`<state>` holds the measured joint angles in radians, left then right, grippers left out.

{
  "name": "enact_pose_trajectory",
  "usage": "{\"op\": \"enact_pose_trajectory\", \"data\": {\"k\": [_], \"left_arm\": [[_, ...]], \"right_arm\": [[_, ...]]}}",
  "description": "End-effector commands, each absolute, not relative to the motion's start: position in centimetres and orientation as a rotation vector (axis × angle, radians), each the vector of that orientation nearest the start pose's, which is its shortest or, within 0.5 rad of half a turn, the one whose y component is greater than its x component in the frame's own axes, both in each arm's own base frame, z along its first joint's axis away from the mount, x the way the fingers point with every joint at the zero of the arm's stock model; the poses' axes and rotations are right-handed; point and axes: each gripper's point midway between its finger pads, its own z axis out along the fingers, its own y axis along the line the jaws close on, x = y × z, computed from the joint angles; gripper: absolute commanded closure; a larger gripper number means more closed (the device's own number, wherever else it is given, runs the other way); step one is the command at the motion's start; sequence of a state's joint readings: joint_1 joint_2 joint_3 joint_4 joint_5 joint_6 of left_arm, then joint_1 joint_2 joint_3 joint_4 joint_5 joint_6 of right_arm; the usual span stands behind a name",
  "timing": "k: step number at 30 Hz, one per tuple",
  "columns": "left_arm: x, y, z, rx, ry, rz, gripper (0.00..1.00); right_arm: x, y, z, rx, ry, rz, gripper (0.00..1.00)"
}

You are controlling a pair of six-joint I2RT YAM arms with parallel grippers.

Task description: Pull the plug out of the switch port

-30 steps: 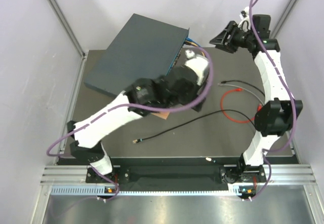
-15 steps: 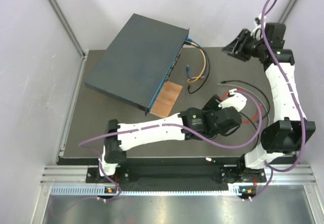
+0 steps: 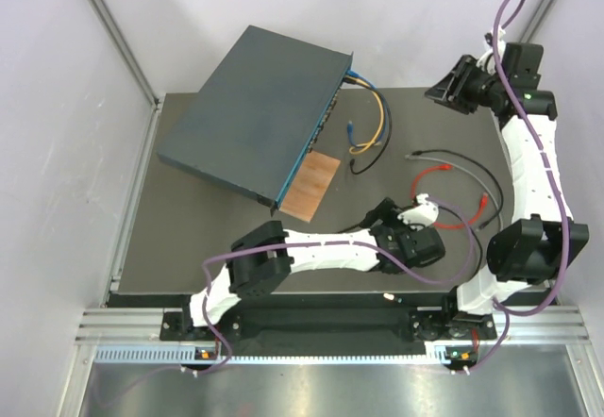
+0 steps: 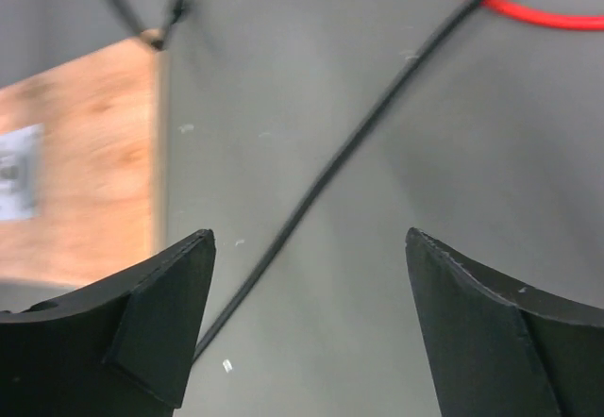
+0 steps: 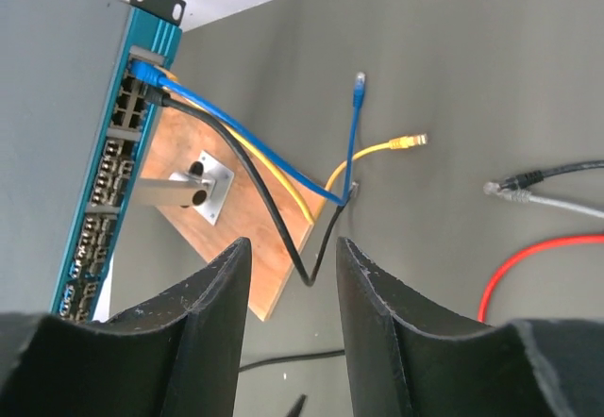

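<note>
My white-shelled left arm (image 3: 330,247) and right arm (image 3: 533,162) have black joint housings. A purple sheathed cable (image 3: 499,19) runs along each. My left fingers (image 4: 142,332) and right fingers (image 5: 198,332) are matte black plastic wedges with bevelled edges.

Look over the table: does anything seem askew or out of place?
The switch lies diagonal to the table, its far corner jutting past the back edge. A red cable sprawls loose nearby.

Left wrist view: board (image 4: 75,162) blurred and cut by the left edge, red cable (image 4: 528,16) cut at top. Right wrist view: switch (image 5: 47,106) cut at left.
</note>
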<state>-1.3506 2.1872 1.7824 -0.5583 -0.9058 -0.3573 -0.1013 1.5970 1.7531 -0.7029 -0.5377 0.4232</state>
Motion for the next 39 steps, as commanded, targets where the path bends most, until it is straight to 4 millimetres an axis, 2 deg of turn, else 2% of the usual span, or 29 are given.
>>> {"op": "enact_pose_trajectory", "data": {"k": [1,2,3,5,6,7,8,9,13,15,16,18,19,20,21,22,23,25,27,29,30,32,33,35,36,37,38,39], "left_arm": [[22.9,-45.2,15.7,0.477,1.825,0.234,0.12],[22.3,-45.7,14.7,0.513,1.858,0.186,0.11],[21.7,-45.7,12.6,0.574,1.893,0.171,0.12],[21.0,-47.7,11.8,0.587,1.936,-0.016,0.12],[19.7,-47.7,9.3,0.663,1.989,-0.086,0.12],[19.0,-50.5,11.6,0.616,1.952,-0.321,0.13],[17.9,-50.2,9.8,0.671,1.962,-0.383,0.13],[16.6,-51.4,10.6,0.683,1.966,-0.529,0.14],[15.4,-54.4,11.4,0.658,1.93,-0.746,0.13],[15.1,-55.8,12.7,0.605,1.879,-0.85,0.13],[15.4,-56.0,12.2,0.582,1.883,-0.856,0.12],[15.9,-56.7,12.5,0.539,1.872,-0.864,0.1],[16.3,-56.9,11.3,0.536,1.881,-0.844,0.1],[16.7,-57.8,12.1,0.521,1.871,-0.863,0.1],[17.7,-58.0,10.8,0.499,1.9,-0.852,0.1],[18.3,-58.3,10.8,0.487,1.901,-0.859,0.1],[19.0,-59.1,11.8,0.47,1.882,-0.874,0.11],[21.0,-58.7,11.5,0.488,1.888,-0.75,0.13],[22.9,-58.3,14.2,0.49,1.833,-0.743,0.13],[23.8,-57.8,15.8,0.505,1.822,-0.728,0.14],[24.1,-57.5,17.4,0.543,1.8,-0.731,0.15],[23.7,-56.6,19.1,0.621,1.783,-0.702,0.17],[23.0,-56.0,22.3,0.622,1.748,-0.739,0.18],[22.5,-54.6,24.7,0.635,1.726,-0.753,0.18],[22.1,-53.1,27.2,0.649,1.703,-0.744,0.18],[22.3,-52.1,28.4,0.634,1.705,-0.72,0.17],[22.2,-51.2,30.0,0.635,1.703,-0.704,0.17],[22.1,-49.4,32.2,0.638,1.693,-0.681,0.17]], "right_arm": [[42.6,5.8,35.0,0.186,2.074,0.756,0.59],[42.5,5.9,34.9,0.184,2.081,0.763,0.59],[42.4,5.9,34.7,0.188,2.086,0.766,0.58],[42.0,6.2,34.9,0.201,2.086,0.78,0.59],[41.7,6.4,35.2,0.192,2.081,0.797,0.59],[41.5,6.5,35.5,0.186,2.077,0.805,0.58],[41.2,6.6,36.0,0.173,2.072,0.804,0.58],[41.1,6.5,36.4,0.169,2.071,0.794,0.58],[41.1,6.2,38.9,0.158,2.03,0.762,0.58],[40.8,6.8,39.9,0.156,2.004,0.811,0.58],[40.8,6.9,40.1,0.153,1.995,0.822,0.58],[40.5,7.0,40.0,0.153,2.002,0.828,0.58],[40.3,7.0,39.7,0.156,2.015,0.824,0.58],[40.1,6.9,39.5,0.154,2.02,0.813,0.58],[39.9,6.7,39.4,0.162,2.022,0.798,0.58],[39.6,6.8,39.2,0.17,2.027,0.8,0.58],[39.5,6.8,39.3,0.178,2.022,0.808,0.59],[39.1,7.5,39.5,0.164,2.017,0.84,0.59],[38.9,8.0,39.7,0.144,2.016,0.857,0.59],[39.2,7.6,39.5,0.15,2.018,0.835,0.58],[39.3,7.5,39.6,0.151,2.018,0.825,0.58],[39.7,7.4,39.5,0.143,2.025,0.823,0.57],[39.8,7.5,39.5,0.138,2.027,0.831,0.57],[40.3,7.8,39.4,0.153,2.026,0.862,0.56],[40.2,8.3,39.6,0.148,2.018,0.896,0.56],[40.7,8.7,40.4,0.129,1.973,0.92,0.55],[40.5,9.5,40.3,0.168,1.972,0.987,0.55],[40.2,10.7,40.6,0.148,1.956,1.052,0.55]]}}
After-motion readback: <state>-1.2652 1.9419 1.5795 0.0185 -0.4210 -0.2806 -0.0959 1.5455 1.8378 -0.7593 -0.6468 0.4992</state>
